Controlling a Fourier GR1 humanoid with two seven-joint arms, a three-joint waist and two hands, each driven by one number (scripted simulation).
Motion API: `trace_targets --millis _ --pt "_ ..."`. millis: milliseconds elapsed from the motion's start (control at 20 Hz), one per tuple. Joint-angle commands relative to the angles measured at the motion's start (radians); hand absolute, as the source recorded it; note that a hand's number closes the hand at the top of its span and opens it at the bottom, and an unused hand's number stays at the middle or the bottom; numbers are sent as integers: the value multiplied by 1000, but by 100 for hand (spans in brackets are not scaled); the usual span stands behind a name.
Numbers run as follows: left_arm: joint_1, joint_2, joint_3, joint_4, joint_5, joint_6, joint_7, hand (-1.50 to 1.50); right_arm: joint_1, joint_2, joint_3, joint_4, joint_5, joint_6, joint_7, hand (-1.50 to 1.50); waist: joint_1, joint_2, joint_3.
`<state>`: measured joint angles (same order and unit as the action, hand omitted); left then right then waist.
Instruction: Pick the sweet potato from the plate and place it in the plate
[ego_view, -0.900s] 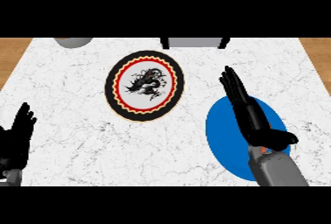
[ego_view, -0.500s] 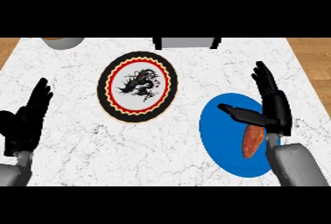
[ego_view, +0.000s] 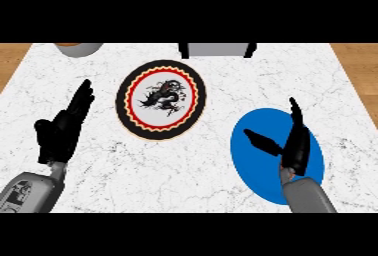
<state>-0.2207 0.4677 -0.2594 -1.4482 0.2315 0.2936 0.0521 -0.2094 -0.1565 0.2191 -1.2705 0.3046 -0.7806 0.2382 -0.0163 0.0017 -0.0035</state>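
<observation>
My open right hand (ego_view: 297, 142) hovers over the round blue plate (ego_view: 255, 150), hiding the sweet potato beneath it.

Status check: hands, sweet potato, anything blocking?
Right hand open over the blue plate. Left hand open, resting over bare counter. Sweet potato not visible, likely hidden under right hand. Patterned plate unobstructed.

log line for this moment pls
phase: reach | right hand: open, over blue plate | sweet potato: hidden | left hand: open, left of patterned plate | counter
</observation>
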Motion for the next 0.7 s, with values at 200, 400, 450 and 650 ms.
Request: trace_targets --millis 200,400,450,650 --pt "-22 -18 3 51 -21 -36 1 0 23 -107 73 -178 439 -48 423 -150 -5 -9 -1" --pt "-36 -33 6 50 -38 -8 14 0 67 -188 78 -364 504 223 653 -150 -23 -14 -2" --pt "-15 -38 9 52 -31 -13 -6 0 58 -198 78 -378 492 297 707 -150 -17 -13 -3" --pt "-53 -31 14 65 -44 -14 13 0 42 -266 71 -478 375 569 869 -150 -20 -11 -2"
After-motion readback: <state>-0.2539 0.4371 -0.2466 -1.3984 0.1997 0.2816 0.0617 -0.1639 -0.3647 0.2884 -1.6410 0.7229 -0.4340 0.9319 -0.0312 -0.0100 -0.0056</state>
